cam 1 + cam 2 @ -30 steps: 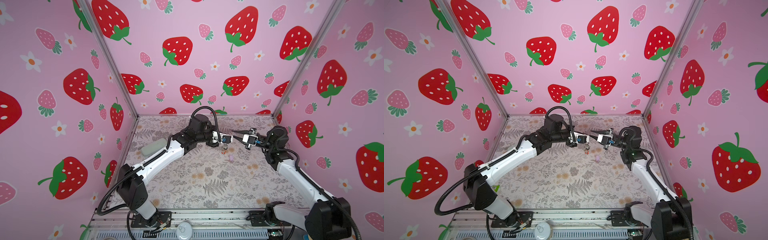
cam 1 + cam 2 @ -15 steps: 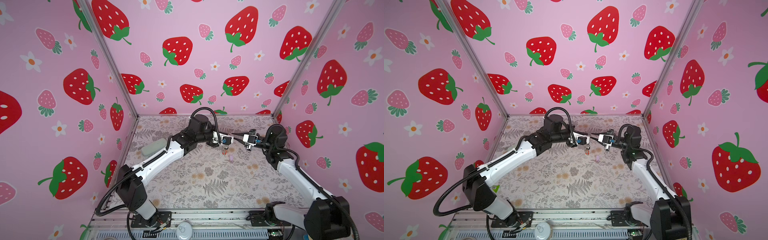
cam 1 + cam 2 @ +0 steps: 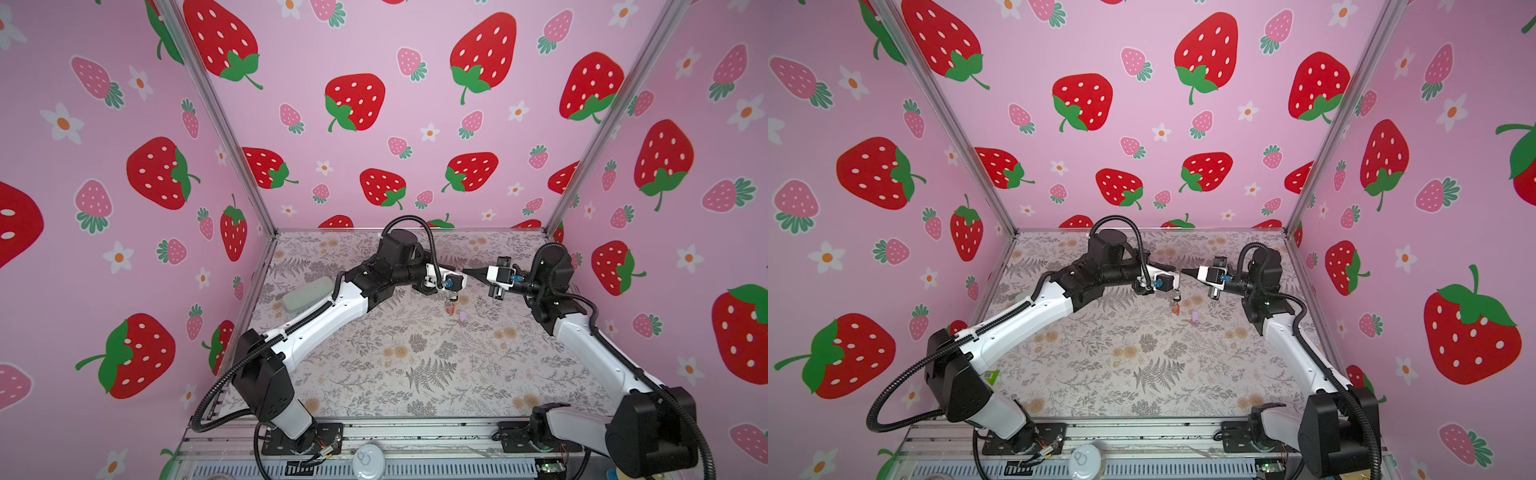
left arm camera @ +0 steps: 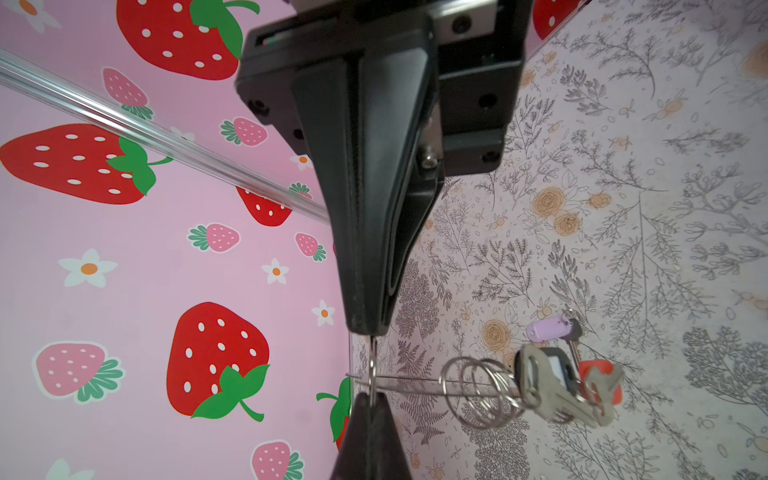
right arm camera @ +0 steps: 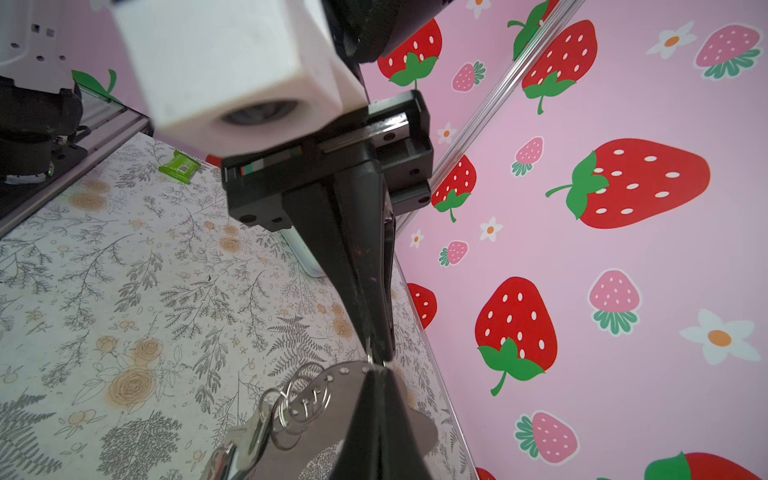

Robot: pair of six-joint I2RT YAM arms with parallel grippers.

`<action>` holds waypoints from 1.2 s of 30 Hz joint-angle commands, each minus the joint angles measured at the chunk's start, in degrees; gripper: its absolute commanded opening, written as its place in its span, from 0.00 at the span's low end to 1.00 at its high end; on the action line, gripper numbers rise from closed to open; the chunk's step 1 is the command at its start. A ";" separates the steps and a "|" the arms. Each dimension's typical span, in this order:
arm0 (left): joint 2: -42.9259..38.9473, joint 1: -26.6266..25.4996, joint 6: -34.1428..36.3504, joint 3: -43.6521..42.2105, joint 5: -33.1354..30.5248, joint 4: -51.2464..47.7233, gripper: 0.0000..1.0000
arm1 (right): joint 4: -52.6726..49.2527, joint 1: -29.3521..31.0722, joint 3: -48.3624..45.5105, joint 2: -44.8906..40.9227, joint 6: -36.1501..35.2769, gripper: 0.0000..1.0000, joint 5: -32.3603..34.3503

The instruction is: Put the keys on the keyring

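Tip to tip above the floral-printed tabletop (image 3: 415, 357): the left gripper (image 4: 369, 325) and the right gripper (image 5: 376, 376), both narrowed right down, pinch the thin silvery metal keyring (image 4: 372, 365) from opposite sides. The ring shows edge-on in the short gap between the two black tips. Below the pinch hang a cluster of small wire rings (image 4: 478, 390), a taupe-brown stitched strap loop (image 5: 316, 444) and the tiny keys (image 4: 561, 390) already threaded, a grey one with a black-framed tag and one with a red tag. The lilac-tagged key (image 3: 462, 318) is the odd one out. It lies loose on the tabletop, below the raised bunch, apart from it and a shade toward the right arm's side. Its long axis appears to run roughly front to back in a top view, though it is small there. The right arm looks the nearer, but it would have to let go of the keyring to reach down. A pale grey-green oblong case (image 3: 307, 293) lies well apart, beside the left arm. No brand or writing is legible; a small green slip (image 5: 179, 167) at the table's front bears marks too small to read.
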 commanded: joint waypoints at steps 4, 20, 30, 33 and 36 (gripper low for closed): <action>-0.84 -0.78 2.38 1.25 1.42 0.71 0.00 | 3.86 -0.54 1.31 0.99 4.83 0.01 -1.96; -0.60 -2.08 6.38 0.12 0.00 1.26 0.00 | 5.88 -0.61 1.14 1.80 9.21 0.02 0.49; -0.54 -2.26 4.09 -0.92 -0.50 5.53 0.00 | 8.82 -0.58 0.36 2.16 12.80 0.03 1.41; -0.38 -2.06 1.80 -0.84 -0.85 6.84 0.00 | 9.38 -0.59 -0.26 1.66 12.16 0.05 0.62; -0.50 -1.62 -0.19 -1.03 -0.27 7.97 0.00 | 9.47 -0.64 -1.04 0.97 11.06 0.09 0.16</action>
